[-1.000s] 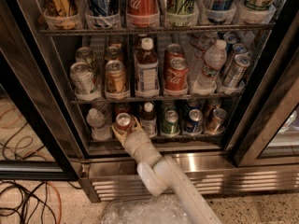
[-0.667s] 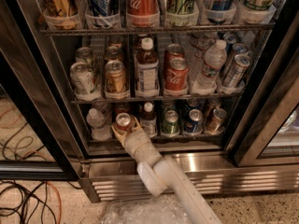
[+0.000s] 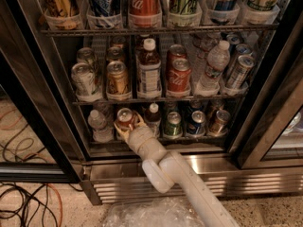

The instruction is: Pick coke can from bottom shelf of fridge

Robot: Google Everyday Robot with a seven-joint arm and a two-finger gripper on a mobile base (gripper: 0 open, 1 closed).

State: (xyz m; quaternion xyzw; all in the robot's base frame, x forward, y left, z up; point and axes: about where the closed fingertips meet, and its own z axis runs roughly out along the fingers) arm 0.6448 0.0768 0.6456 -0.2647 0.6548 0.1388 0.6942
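The coke can, red with a silver top, is just above the left of the bottom shelf of the fridge. My gripper reaches into the fridge on a white arm from the lower right. Its tan fingers sit on either side of the can and hug it. The can is lifted just off the rack, and its lower part is hidden behind the gripper.
A water bottle stands left of the can and a brown bottle right of it, then a green can and a blue can. Black door frames flank the opening. Cables lie on the floor at the left.
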